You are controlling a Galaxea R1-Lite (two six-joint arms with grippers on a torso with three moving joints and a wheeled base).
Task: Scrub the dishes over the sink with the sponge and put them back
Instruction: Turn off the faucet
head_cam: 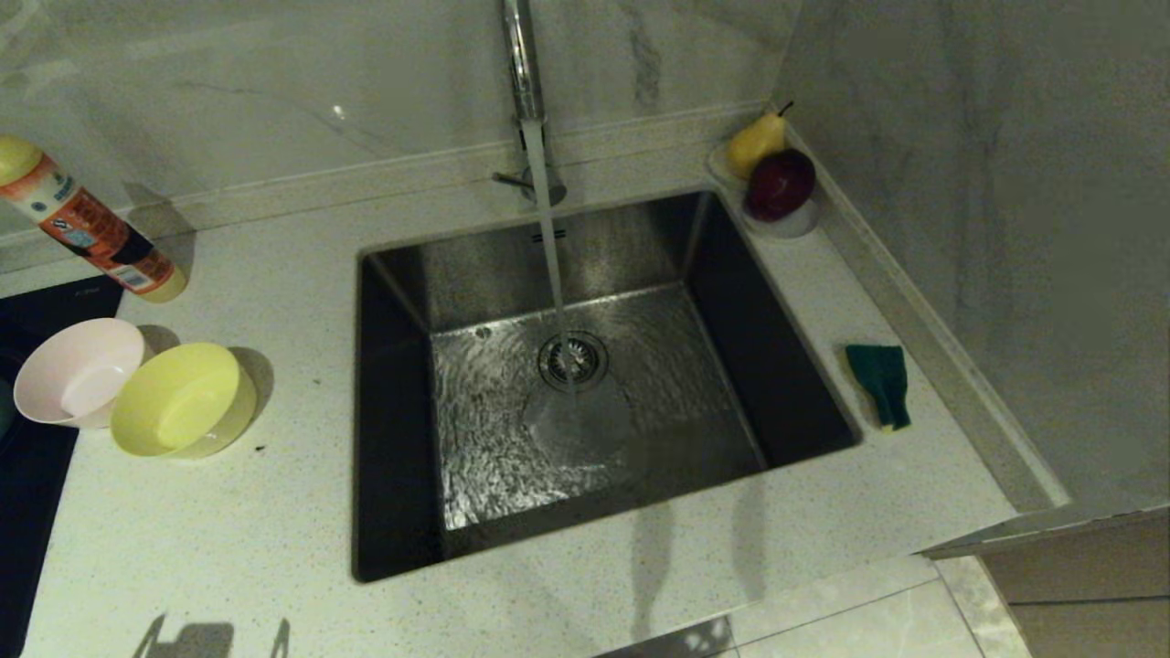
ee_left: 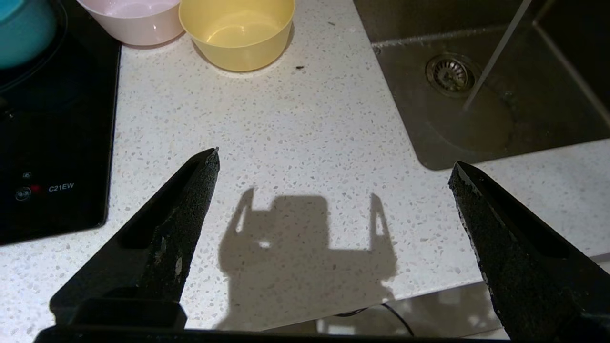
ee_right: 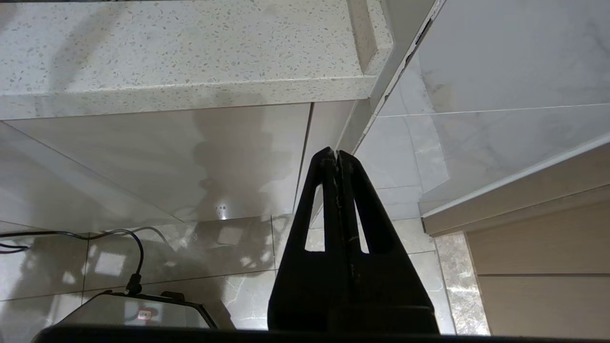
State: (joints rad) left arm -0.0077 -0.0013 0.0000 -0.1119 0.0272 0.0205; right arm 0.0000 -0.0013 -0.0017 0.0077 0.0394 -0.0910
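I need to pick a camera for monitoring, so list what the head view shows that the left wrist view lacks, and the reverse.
Only the head view: the sponge on the counter right of the sink, the fruit dish with a pear and a dark red fruit, the faucet, and a bottle.

Only the left wrist view: the open left gripper above the counter, and part of the blue bowl on the black cooktop.

Both: the pink bowl, yellow bowl, sink and running water.
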